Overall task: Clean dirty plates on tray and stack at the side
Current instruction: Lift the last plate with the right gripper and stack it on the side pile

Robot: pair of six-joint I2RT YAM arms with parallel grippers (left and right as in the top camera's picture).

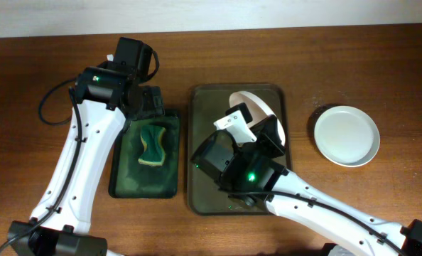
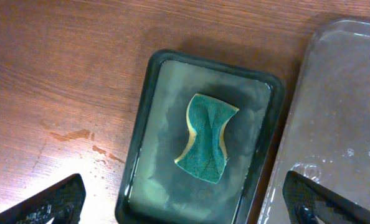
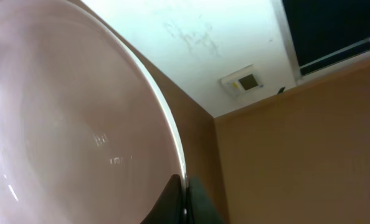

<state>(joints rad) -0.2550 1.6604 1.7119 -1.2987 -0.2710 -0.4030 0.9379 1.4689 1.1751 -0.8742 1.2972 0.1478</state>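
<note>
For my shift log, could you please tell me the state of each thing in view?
Left gripper: open, empty.
Held plate: raised, tilted above large tray.
Right gripper: shut on that plate's rim.
Plate on table: lying flat, looks clean.
Sponge: lying loose in small green tray.

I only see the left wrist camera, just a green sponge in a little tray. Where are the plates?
Observer: One plate lies on the table, right of the big tray.
Operator: Is there another one?
Observer: Yes. The right gripper holds a second plate by its rim, tilted up over that tray.
Operator: Is it dirty?
Observer: The face the right wrist camera sees shows no teal smear.
</note>
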